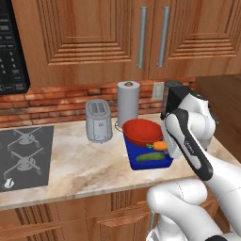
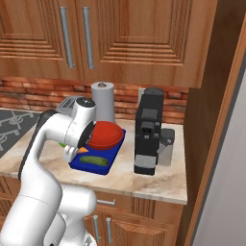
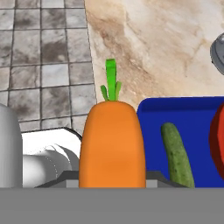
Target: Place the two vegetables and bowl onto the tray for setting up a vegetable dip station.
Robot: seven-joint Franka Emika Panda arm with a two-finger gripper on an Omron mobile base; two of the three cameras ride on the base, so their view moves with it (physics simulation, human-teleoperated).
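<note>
gripper (image 3: 112, 186) is clamped on the carrot (image 3: 112, 144), jaws pinching its fat body with the green top pointing away from the hand; looks like it's held above the near edge of the blue tray (image 3: 192, 114). carrot reads as light, stiff and smooth, so a mid-body pinch is right, but the taper could let it slide. cucumber (image 3: 177, 153) already lies in the tray, same story: light, rigid, take it across the middle. red bowl (image 1: 142, 132) sits on the tray's far end, wide and glossy, likely slippery, best taken by the rim. toaster (image 1: 98, 120) and paper towel roll (image 1: 128, 102) stand behind.
</note>
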